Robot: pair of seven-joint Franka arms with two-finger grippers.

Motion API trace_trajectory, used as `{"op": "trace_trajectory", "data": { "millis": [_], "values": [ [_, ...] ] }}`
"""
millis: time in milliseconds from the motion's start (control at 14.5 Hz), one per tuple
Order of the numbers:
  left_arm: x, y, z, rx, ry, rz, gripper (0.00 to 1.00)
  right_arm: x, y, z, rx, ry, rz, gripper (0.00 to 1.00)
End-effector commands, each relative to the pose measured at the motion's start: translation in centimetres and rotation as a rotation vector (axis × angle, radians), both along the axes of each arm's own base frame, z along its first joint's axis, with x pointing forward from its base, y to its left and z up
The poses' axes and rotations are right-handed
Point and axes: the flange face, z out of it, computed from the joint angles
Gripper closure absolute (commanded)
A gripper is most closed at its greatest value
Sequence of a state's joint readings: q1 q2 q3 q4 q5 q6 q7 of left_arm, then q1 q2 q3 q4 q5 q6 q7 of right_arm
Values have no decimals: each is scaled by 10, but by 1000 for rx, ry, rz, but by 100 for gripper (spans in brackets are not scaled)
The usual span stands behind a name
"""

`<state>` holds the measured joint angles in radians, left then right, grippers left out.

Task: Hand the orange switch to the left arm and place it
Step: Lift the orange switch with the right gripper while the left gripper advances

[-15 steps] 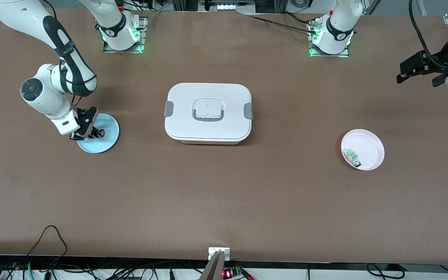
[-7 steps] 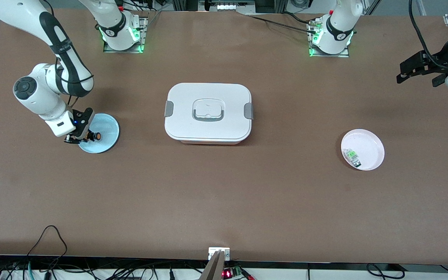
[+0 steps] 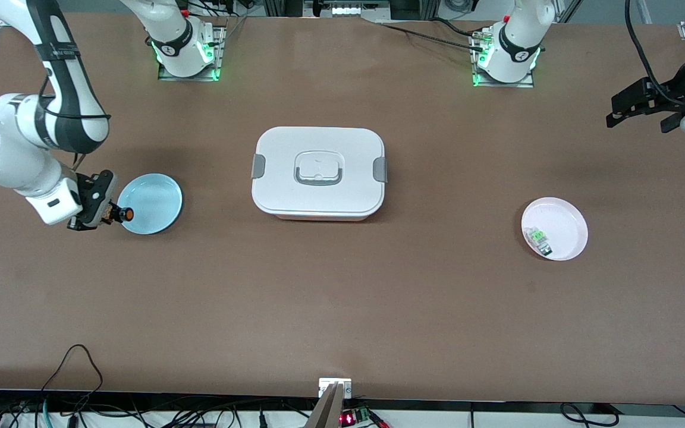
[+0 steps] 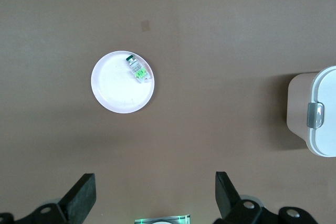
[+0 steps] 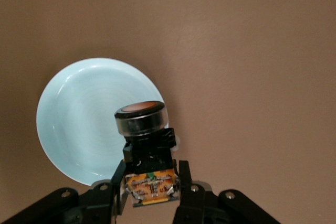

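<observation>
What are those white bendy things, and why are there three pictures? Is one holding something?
They are two robot arms. The big picture looks down at the table from across it; the other two come from a camera on each arm's wrist. The right gripper is shut on the orange switch, a tiny push-button, in the air at the edge of the blue plate. The left gripper is open and waits high over its end of the table. In the middle sits a white box. A pink plate holds a small green part.
</observation>
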<state>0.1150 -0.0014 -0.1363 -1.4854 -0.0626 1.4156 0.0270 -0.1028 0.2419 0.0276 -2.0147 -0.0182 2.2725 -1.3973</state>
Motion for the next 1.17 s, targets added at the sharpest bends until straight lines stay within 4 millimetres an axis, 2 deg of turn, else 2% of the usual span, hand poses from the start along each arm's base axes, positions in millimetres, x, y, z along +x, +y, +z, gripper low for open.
{"op": "trace_trajectory", "data": {
  "millis": [0,138,413,551,689,757,895,1102],
  "values": [
    [3,-2,-26,-16,43,-8,0,19,17,37,13,25,-75,100],
    [3,-1,-26,-19,39,-8,0,27,37,61,20,39,-128,100],
    [10,-2,-31,-19,8,-9,0,29,85,101,24,99,-304,100],
    [14,-1,-41,-19,23,-8,0,22,114,106,25,147,-353,100],
    [16,-1,-72,-22,87,-9,0,16,140,110,106,191,-410,100],
    [14,-2,-81,-25,115,-8,0,13,154,111,141,205,-407,100],
    [13,-4,-86,-106,139,4,0,8,185,115,201,234,-423,100],
    [10,-12,-107,-252,194,31,0,-3,241,129,219,251,-505,100]
  ]
}}
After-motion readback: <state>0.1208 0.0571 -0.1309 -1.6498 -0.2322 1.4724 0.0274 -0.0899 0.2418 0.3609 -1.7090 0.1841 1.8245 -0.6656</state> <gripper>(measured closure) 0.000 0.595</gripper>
